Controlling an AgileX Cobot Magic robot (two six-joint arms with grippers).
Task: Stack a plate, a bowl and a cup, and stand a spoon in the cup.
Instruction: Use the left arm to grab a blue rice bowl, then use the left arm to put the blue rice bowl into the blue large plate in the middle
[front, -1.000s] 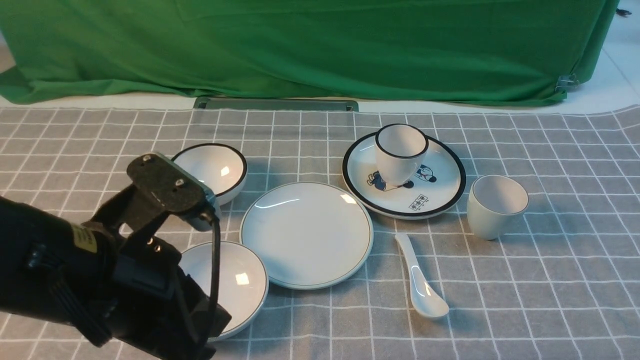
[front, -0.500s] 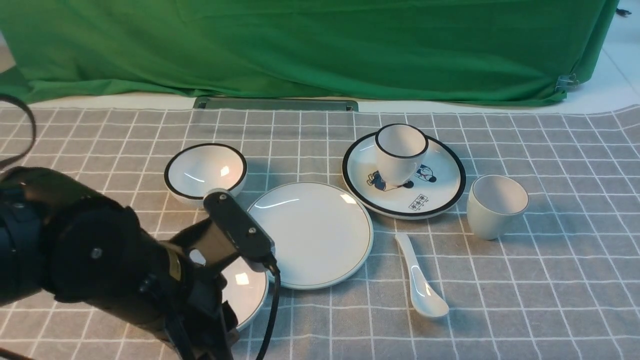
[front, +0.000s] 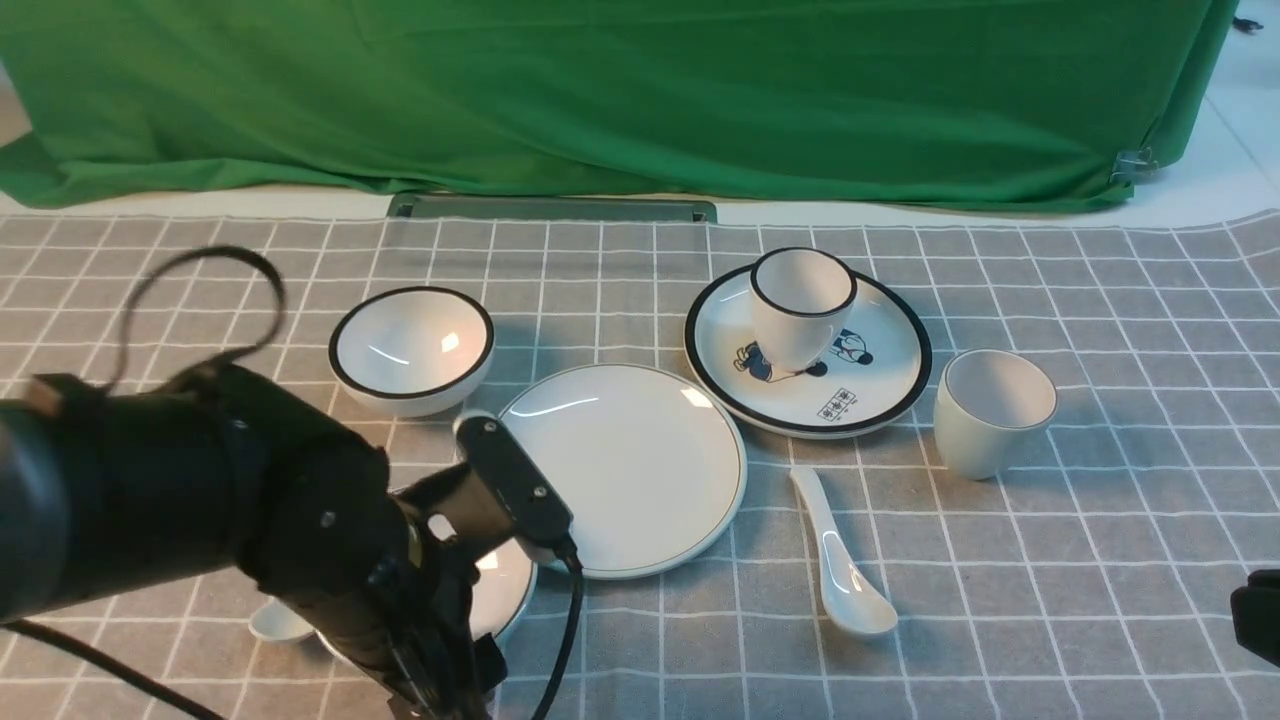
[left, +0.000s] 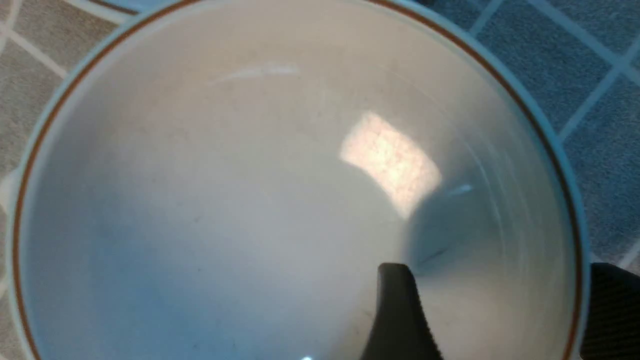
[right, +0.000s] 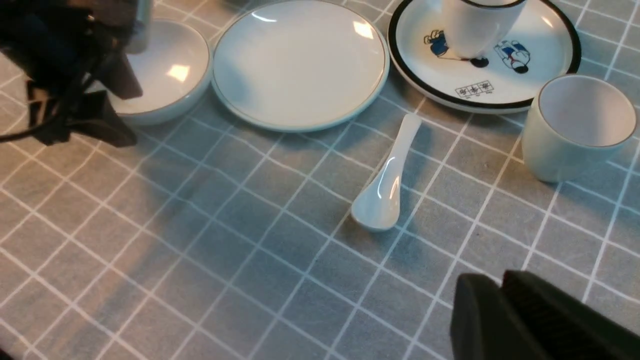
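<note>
In the front view the left arm (front: 200, 500) leaned low over the near-left part of the checked cloth (front: 1000, 600) and hid most of the bowl (front: 508, 585), leaving only its right edge in sight. The plate (front: 620, 470) lay just beside that edge, to the right and a little farther from the robot. So the bowl's way onto the plate ran rightward and slightly away. The cup (front: 995, 412) and the spoon (front: 840, 570) sat well to the right. They were closer to the right gripper (front: 1258, 615), which showed only as a dark corner at the frame's edge.

In the left wrist view the bowl filled the picture, directly beneath the left gripper (left: 505, 320). Its jaws were spread, with one finger (left: 397, 315) down inside the basin and the other outside the rim, so the wall stood between them. They did not seem to press it, though the contact itself was hard to make out.

In the right wrist view the right gripper's fingers were drawn together on nothing, high over bare cloth. The spoon lay ahead of them, scoop nearest and handle pointing on toward the plate. The left arm was plainly the nearer one for the bowl.
</note>
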